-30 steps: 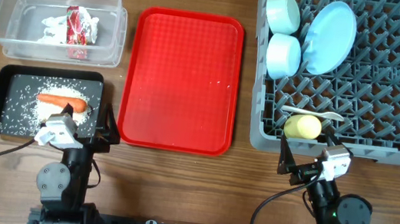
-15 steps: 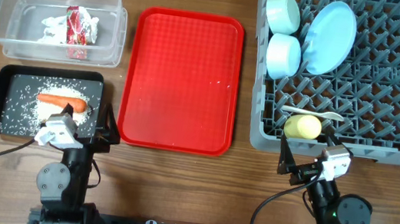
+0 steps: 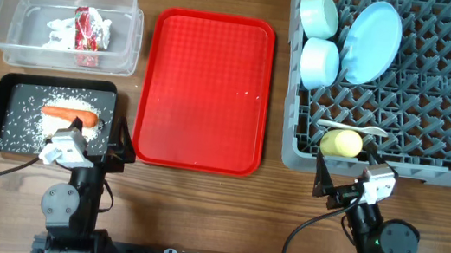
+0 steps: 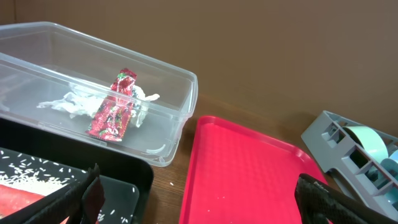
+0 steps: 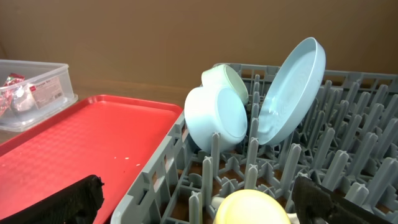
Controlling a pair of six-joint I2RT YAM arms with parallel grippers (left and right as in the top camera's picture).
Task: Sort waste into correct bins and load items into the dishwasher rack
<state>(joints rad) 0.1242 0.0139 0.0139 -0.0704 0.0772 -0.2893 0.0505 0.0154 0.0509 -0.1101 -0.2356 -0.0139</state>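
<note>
The clear tub (image 3: 14, 18) at back left holds crumpled tissue (image 3: 56, 30) and a red wrapper (image 3: 90, 30). In front of it, the black tray (image 3: 13, 85) carries rice grains (image 3: 21, 121) and an orange carrot (image 3: 68, 113). The grey rack (image 3: 447, 103) on the right holds a blue plate (image 3: 373, 41), two blue bowls (image 3: 319, 14) (image 3: 319, 62), a yellow cup (image 3: 341, 143) and a white spoon (image 3: 352, 127). My left gripper (image 3: 94, 140) stands open and empty by the black tray's near right corner. At the rack's front edge my right gripper (image 3: 345, 179) is open just in front of the cup (image 5: 255, 208).
A red flat tray (image 3: 204, 89) lies between the bins and the rack, with a few stray rice grains (image 3: 251, 95) on it. One grain lies on the wood (image 4: 172, 182) between the black tray and the red tray.
</note>
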